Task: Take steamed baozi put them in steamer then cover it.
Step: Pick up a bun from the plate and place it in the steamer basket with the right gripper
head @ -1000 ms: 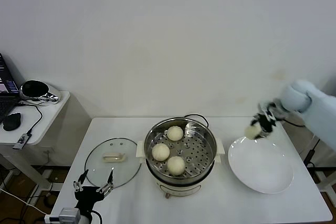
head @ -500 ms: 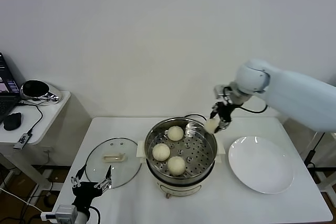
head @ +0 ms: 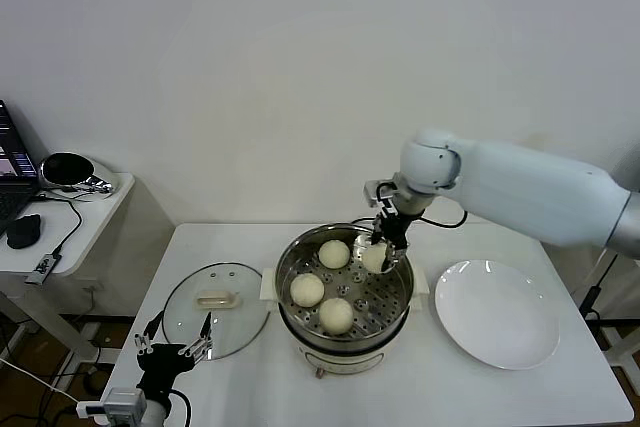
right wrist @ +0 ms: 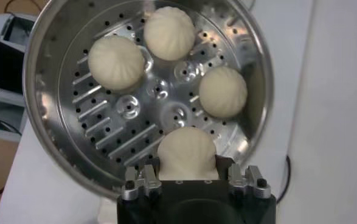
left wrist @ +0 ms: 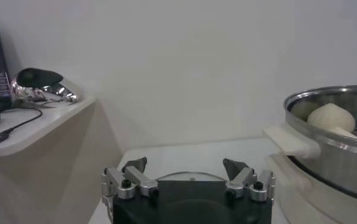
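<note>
Right tool [head: 381, 247] grips a baozi [right wrist: 186, 152] (over the steamer [head: 395, 287]).

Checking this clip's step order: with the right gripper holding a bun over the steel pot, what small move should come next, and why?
Probably lower and release. The right gripper holds the fourth cream-white bun over the shiny perforated steel steamer, above a free patch of tray beside three buns already inside. The white plate holds none, and the clear glass lid lies on the table by the idle left gripper.
</note>
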